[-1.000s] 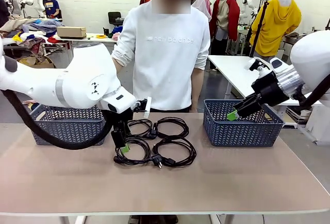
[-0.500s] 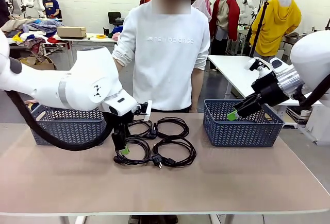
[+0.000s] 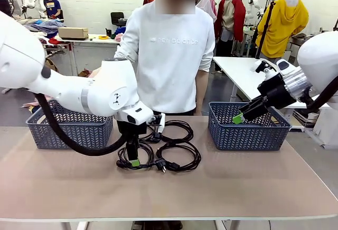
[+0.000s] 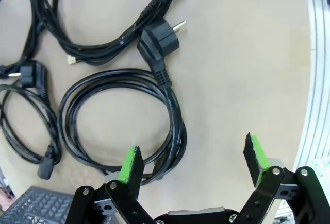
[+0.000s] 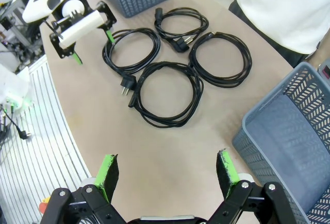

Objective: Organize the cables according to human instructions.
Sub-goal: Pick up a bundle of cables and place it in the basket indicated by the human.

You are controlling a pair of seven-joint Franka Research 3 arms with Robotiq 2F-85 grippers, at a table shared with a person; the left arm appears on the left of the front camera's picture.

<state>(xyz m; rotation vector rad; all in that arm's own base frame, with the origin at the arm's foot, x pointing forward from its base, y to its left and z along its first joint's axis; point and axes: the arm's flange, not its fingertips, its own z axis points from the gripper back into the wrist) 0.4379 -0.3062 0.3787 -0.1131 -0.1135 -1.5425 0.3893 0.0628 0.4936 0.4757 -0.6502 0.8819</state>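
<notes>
Heads up, your left end effector (image 3: 135,161) is pointing straight down with its fingers spread wide and nothing between them. It's low over 1 coil (image 4: 116,75) of the 4 cables (image 3: 179,155). In the wrist view 1 green pad (image 4: 131,163) sits over that coil's rim and the other is off over bare table (image 3: 237,187). Can't tell if it's actually touching. The coil's plug (image 4: 154,41) lies just beyond the fingertips. The other 3 coils lie further out from that end effector, all 4 bunched together on the table on the side toward the person (image 3: 171,55). Your right end effector (image 3: 238,118) is spread and empty too, up in the air by the right basket (image 3: 248,135), with the cables well off to its side. A 2nd basket (image 3: 68,132) sits behind your left arm.
</notes>
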